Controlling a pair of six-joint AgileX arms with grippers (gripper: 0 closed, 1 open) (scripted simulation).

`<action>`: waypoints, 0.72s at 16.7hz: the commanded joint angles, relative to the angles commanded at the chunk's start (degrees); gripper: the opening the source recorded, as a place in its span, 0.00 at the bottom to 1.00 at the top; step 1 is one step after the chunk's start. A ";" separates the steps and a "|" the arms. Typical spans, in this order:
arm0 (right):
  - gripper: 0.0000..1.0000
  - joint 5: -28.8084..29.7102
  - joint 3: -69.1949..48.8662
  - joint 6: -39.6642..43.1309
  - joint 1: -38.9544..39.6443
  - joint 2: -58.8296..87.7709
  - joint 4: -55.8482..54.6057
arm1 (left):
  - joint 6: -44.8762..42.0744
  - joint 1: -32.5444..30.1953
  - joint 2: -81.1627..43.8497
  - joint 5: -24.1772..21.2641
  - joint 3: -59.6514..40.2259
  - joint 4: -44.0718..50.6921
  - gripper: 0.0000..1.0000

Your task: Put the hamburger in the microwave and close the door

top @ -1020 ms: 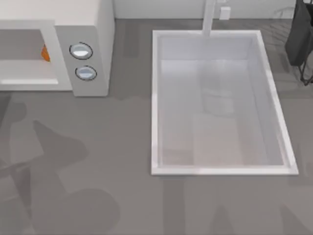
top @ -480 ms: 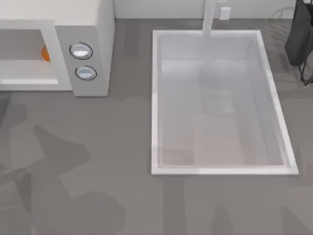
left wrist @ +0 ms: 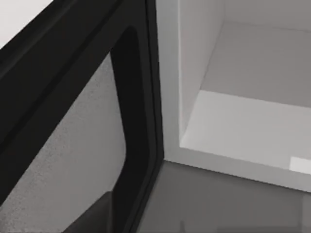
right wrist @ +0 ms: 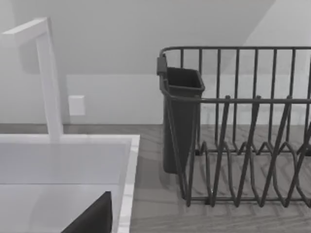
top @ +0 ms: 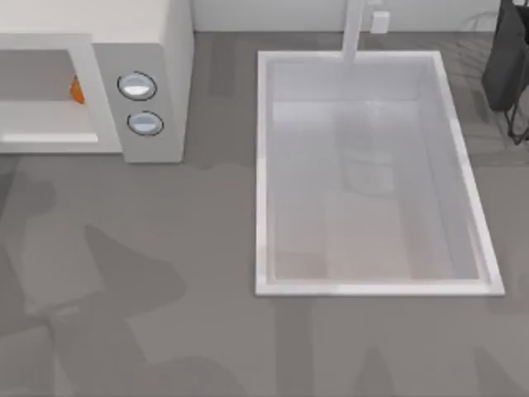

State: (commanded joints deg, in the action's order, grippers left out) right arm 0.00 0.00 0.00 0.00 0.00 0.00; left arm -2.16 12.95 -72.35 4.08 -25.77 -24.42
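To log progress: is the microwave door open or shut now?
Open: the door stands swung away, and the microwave cavity shows.

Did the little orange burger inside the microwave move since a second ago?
No. In the top view the hamburger sits at the same spot in the microwave cavity, just left of the upper knob, as before.

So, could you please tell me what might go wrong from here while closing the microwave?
1. The door is open beside the cavity in the left wrist view; a glancing push may slip off its edge.
2. The hamburger sits inside the microwave against the cavity's right wall; jarring the box might shift it.
3. The knobs face the counter; a stray arm could bump them.
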 joint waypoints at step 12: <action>1.00 0.00 0.00 0.00 0.00 0.00 0.00 | 1.53 -9.20 52.48 -2.90 18.32 17.36 1.00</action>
State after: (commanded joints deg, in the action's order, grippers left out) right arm 0.00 0.00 0.00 0.00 0.00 0.00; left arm -0.62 3.74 -19.87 1.18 -7.45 -7.06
